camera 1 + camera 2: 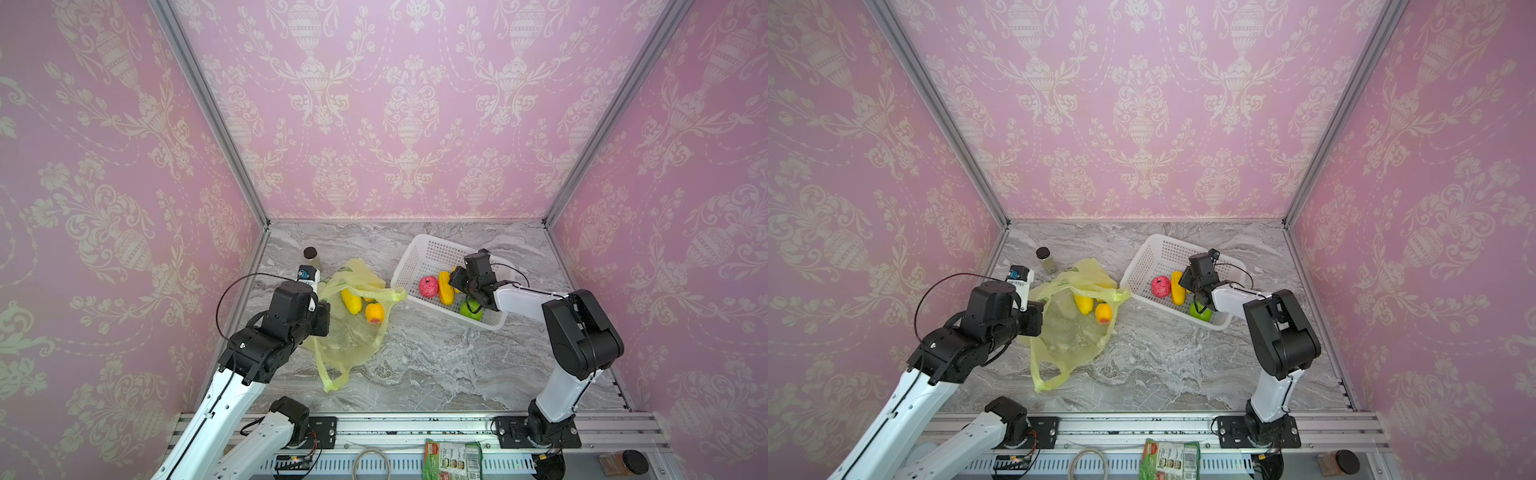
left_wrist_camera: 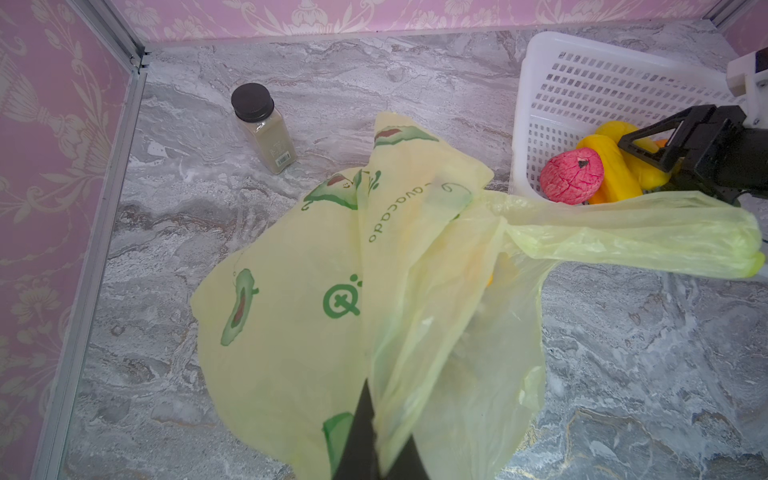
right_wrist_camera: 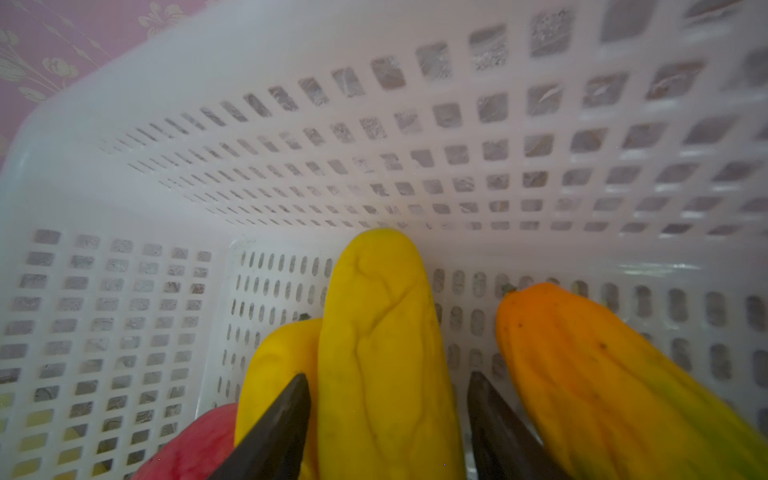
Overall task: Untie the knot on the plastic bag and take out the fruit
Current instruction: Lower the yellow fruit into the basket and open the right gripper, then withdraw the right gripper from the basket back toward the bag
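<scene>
The yellow-green plastic bag lies slack on the marble with its mouth open. My left gripper is shut on a fold of its film. The knot is out of view; one handle loop trails forward and another points at the basket. Inside the bag lie a yellow fruit and an orange-yellow one. My right gripper is down in the white basket, open, its jaws either side of a yellow oblong. A pink ball and a green piece lie beside it.
A black-capped spice bottle stands behind the bag near the left wall. A snack packet and a brown jar lie on the front rail. Pink walls close in the table on three sides.
</scene>
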Robot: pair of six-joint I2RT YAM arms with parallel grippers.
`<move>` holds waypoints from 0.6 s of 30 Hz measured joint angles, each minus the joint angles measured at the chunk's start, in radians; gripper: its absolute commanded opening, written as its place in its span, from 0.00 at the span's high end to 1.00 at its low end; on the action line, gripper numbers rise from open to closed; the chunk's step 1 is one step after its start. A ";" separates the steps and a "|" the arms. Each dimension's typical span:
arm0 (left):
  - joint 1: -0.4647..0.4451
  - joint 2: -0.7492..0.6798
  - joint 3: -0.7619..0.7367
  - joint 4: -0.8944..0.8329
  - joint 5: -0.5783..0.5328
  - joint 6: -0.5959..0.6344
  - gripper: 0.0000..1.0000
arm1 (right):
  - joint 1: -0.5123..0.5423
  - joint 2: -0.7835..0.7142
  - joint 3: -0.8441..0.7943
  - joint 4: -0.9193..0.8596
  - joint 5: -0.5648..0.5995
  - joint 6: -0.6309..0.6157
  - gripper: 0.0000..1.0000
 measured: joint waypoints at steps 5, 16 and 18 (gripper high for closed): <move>0.000 0.001 -0.001 0.000 0.000 0.000 1.00 | -0.001 -0.081 -0.078 -0.016 -0.003 -0.002 0.23; 0.000 0.002 -0.001 0.000 0.000 0.000 1.00 | 0.069 -0.589 -0.264 -0.031 0.063 -0.045 0.21; 0.000 0.002 -0.001 0.000 0.000 0.000 1.00 | 0.137 -0.686 -0.302 -0.018 0.097 -0.083 0.24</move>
